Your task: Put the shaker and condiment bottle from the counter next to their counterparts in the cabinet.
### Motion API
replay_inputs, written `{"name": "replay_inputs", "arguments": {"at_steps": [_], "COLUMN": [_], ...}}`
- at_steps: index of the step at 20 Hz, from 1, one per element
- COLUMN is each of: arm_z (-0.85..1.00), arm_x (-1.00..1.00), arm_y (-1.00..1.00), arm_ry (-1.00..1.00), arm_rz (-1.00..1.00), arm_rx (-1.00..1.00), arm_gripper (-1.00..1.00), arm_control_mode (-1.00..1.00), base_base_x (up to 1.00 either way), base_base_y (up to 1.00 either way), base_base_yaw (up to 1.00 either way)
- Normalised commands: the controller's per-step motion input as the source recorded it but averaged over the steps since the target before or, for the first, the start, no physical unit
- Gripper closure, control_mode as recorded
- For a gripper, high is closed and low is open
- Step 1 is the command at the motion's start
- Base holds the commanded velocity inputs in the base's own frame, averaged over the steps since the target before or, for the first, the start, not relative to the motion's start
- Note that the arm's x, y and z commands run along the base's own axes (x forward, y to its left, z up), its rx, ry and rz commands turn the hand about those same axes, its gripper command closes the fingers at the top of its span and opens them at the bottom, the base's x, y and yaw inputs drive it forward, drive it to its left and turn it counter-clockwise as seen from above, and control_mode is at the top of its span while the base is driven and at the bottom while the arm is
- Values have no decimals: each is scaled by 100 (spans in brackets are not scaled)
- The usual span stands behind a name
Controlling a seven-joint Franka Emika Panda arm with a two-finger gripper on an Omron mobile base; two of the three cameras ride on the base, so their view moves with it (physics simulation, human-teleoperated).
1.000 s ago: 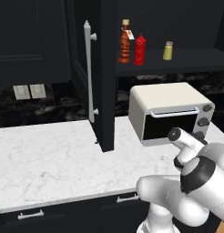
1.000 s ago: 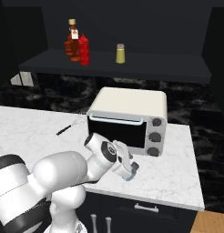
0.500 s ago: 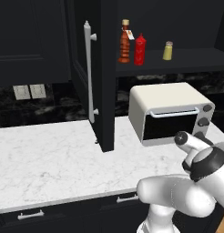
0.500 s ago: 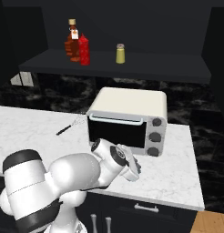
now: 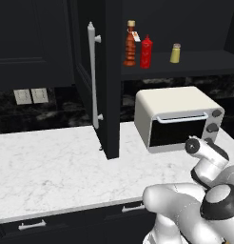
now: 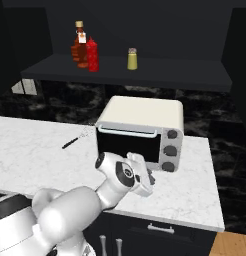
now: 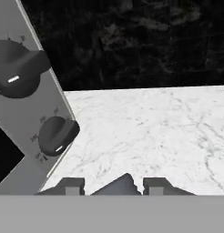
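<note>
table: white marble top with grey veins [image 5: 57, 167] over dark drawers with silver handles, against a black veined back wall
table, right part toward the back edge: a cream toaster oven [image 5: 178, 116] with a dark glass door and round knobs stands on it
table, left of the oven near the back edge: a slim dark utensil [image 6: 76, 139] lies flat
shelf: dark cabinet shelf [image 6: 160, 70] above the table
shelf, left part: condiment bottle [image 5: 131, 44] and red squeeze bottle [image 5: 146, 52] stand upright, touching or just beside each other
shelf, middle: yellowish shaker [image 5: 175, 53] stands upright, apart from the bottles
</note>
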Motion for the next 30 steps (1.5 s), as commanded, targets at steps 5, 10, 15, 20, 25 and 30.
{"name": "replay_inputs", "arguments": {"at_steps": [5,10,15,20,25,30], "arm_z": [78,87,83,78,79,84], "arm_x": [-28,-20,-12,-9,-9,0], "arm_y": [0,0,13,24,25,15], "arm_ry": [-28,-25,-25,-25,-27,-27], "arm_rz": [2,8,13,17,19,25], "arm_rx": [-14,-19,-21,-22,-22,-21], "arm_gripper": [100,100,100,100,100,100], "arm_control_mode": [-100,-100,-100,-100,-100,-100], "base_base_x": [0,0,0,0,0,0], "base_base_y": [0,0,0,0,0,0], "base_base_yaw": [0,0,0,0,0,0]}}
